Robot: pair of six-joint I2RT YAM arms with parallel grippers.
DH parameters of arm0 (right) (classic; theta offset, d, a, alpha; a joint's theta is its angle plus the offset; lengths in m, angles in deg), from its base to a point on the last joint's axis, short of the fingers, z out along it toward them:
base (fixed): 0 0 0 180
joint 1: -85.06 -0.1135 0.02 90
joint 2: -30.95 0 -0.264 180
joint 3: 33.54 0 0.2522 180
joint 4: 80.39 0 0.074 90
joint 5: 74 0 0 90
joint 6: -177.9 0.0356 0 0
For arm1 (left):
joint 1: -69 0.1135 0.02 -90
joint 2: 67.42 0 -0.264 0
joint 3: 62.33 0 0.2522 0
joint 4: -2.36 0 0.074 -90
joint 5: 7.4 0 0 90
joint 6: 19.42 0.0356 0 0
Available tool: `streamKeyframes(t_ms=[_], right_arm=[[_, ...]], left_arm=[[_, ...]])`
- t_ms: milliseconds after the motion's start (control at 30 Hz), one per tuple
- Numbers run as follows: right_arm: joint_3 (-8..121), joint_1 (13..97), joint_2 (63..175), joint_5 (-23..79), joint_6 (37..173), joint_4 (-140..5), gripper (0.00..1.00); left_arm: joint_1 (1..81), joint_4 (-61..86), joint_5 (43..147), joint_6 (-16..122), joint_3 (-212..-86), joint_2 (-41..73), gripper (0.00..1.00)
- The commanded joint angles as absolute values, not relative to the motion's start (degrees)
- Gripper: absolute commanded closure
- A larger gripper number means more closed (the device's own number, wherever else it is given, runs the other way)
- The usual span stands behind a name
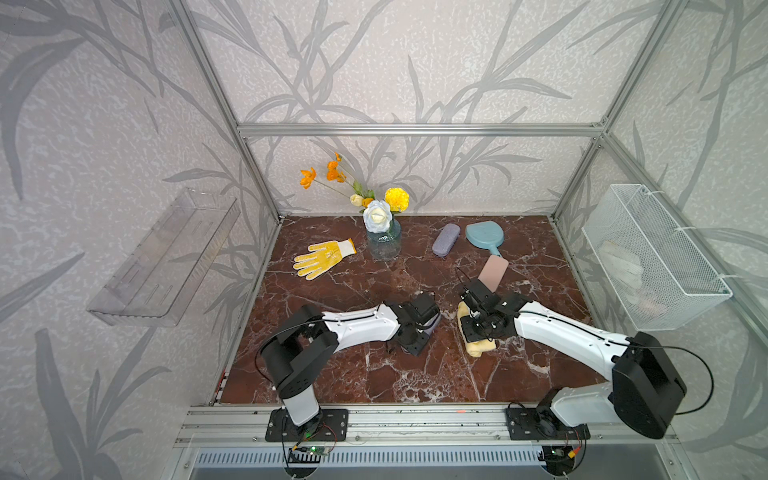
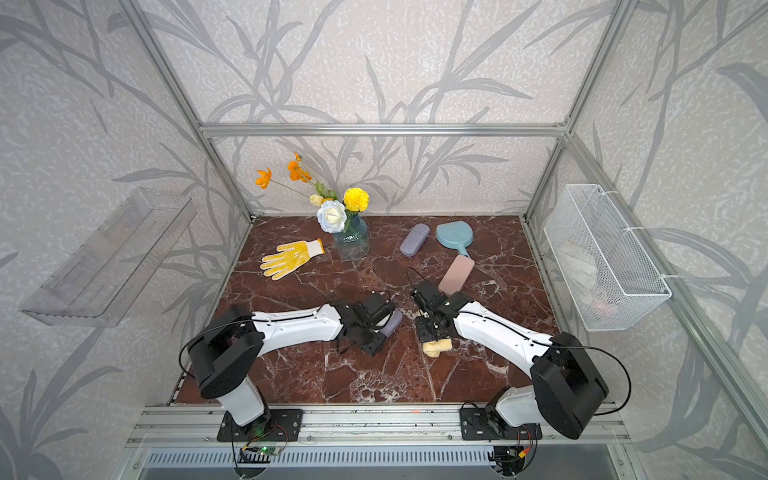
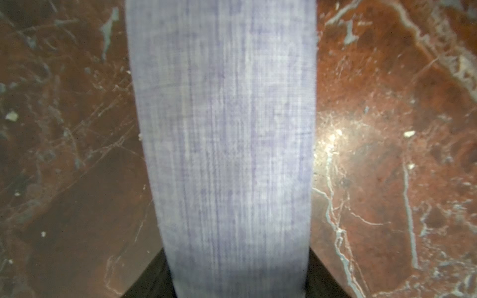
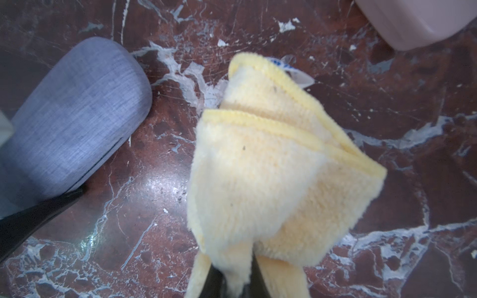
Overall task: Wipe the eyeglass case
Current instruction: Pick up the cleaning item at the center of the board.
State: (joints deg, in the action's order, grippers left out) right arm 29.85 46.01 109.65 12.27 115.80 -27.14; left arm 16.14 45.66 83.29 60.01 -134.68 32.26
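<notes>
Eyeglass case [image 2: 392,323]: lavender-grey, clamped at one end by the left gripper [image 2: 376,328], out in front of the vase [image 1: 384,243] toward the robot and a touch to its right. Whether its free end rests on the table [image 1: 374,374], can't tell.
Left gripper: closed tight on the case, a finger on each side.
Right gripper [image 1: 478,326]: pinched shut on a bunched yellow cloth [image 4: 271,167], further right of the vase than the case, about as near the robot.
Step in hand: both pieces gripped, cloth and case near but apart. No contact, so by my read wiping hasn't begun.
Next move: open the left gripper and close it again on the case, then carry the cloth across onto the case's fabric top and rub along its length while the left holds firm. Cloth should land, not fingers.
Round about: second grey case [image 1: 445,240] and blue hand mirror [image 1: 484,235] right of the vase; yellow glove [image 1: 322,257] left of it.
In the way: the gap between cloth and case is bare. The pink block [image 1: 493,272], just behind the right gripper on the vase's side, is the one to watch, and the two wrists sit close.
</notes>
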Motion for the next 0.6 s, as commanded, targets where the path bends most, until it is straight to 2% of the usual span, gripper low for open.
streamKeyframes(t_ms=[0, 67, 167, 233, 567], right_arm=[[29.7, 47.0, 107.8, 10.9, 116.6, -25.0, 0.94], [30.2, 47.9, 107.9, 11.0, 116.2, -24.6, 0.94], [31.1, 48.3, 107.9, 11.1, 115.9, -24.4, 0.95], [31.8, 48.3, 108.0, 11.0, 115.6, -24.0, 0.95], [35.4, 48.3, 109.9, 12.1, 114.3, -22.6, 0.95]], left_arm=[[15.4, 47.9, 82.3, 63.4, -134.8, 32.4, 0.46], [14.7, 46.4, 82.2, 63.2, -134.0, 32.0, 0.39], [14.6, 44.1, 81.2, 62.2, -132.3, 30.6, 0.20], [14.6, 41.6, 80.7, 61.5, -130.4, 28.8, 0.16], [14.6, 23.4, 78.0, 57.8, -116.4, 17.9, 0.15]])
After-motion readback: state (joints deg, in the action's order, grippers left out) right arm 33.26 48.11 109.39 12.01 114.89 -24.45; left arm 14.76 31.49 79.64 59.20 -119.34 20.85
